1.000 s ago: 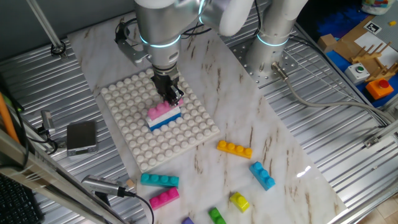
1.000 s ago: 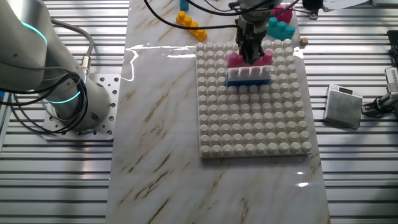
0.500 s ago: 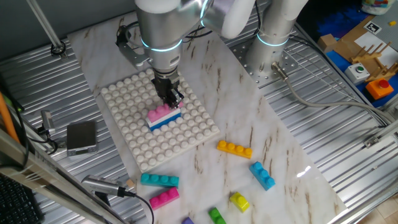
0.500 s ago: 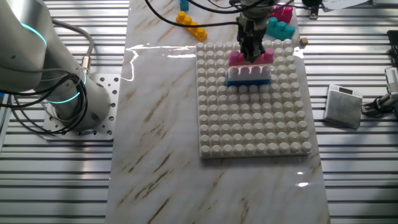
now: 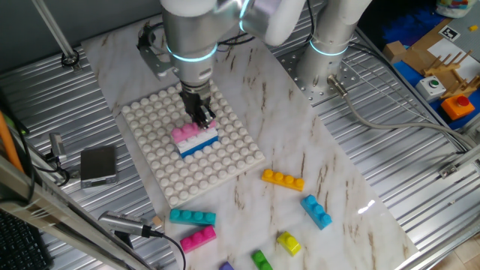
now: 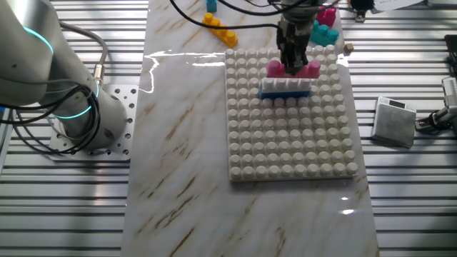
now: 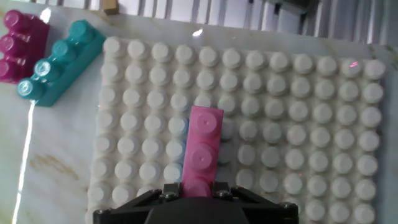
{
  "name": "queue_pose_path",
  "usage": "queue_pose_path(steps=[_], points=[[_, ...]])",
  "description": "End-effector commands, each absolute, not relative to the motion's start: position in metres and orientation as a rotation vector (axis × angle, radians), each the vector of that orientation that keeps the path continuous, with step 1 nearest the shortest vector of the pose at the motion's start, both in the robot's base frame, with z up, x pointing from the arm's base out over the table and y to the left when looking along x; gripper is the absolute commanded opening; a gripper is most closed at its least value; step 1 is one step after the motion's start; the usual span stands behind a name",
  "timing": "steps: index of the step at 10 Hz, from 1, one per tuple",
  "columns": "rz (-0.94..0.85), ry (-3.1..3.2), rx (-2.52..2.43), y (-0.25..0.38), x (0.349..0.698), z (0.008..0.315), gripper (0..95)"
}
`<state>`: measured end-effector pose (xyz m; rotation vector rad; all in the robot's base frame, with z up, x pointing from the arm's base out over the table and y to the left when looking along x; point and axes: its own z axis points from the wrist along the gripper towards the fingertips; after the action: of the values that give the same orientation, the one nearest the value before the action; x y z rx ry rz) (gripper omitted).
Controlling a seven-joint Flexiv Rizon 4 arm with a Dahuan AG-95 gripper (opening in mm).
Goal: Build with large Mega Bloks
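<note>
My gripper [image 5: 201,118] is shut on a pink Mega Blok [image 5: 185,133], over the white studded baseplate [image 5: 150,120]. The pink brick sits at the top of a white-and-blue stack [image 5: 201,144], offset toward one side of it. In the other fixed view the pink brick [image 6: 293,69] lies just behind the white brick [image 6: 285,84]. In the hand view the pink brick [image 7: 203,149] runs lengthwise out from between the fingers of the gripper [image 7: 198,186]. A sliver of blue shows along its left edge. Whether it is pressed onto the studs below is unclear.
Loose bricks lie on the marble in front of the plate: orange [image 5: 283,179], blue [image 5: 316,211], teal [image 5: 192,217], magenta [image 5: 198,238], yellow [image 5: 289,242], green [image 5: 261,260]. A grey box [image 5: 98,165] sits beside the plate. Cables run along the table's edge.
The gripper and the pink brick have shifted sideways along the stack, left in one fixed view and right in the other. The white and blue bricks stayed put.
</note>
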<state>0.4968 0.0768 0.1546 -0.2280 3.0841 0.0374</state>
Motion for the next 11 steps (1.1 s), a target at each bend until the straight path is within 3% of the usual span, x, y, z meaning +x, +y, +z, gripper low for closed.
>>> queue_pose_path(steps=[1, 11], points=[[0.057, 3.069, -0.249, 0.077, 0.497, 0.153, 0.0], [0.082, 3.056, -0.325, 0.076, 0.497, 0.137, 0.0]])
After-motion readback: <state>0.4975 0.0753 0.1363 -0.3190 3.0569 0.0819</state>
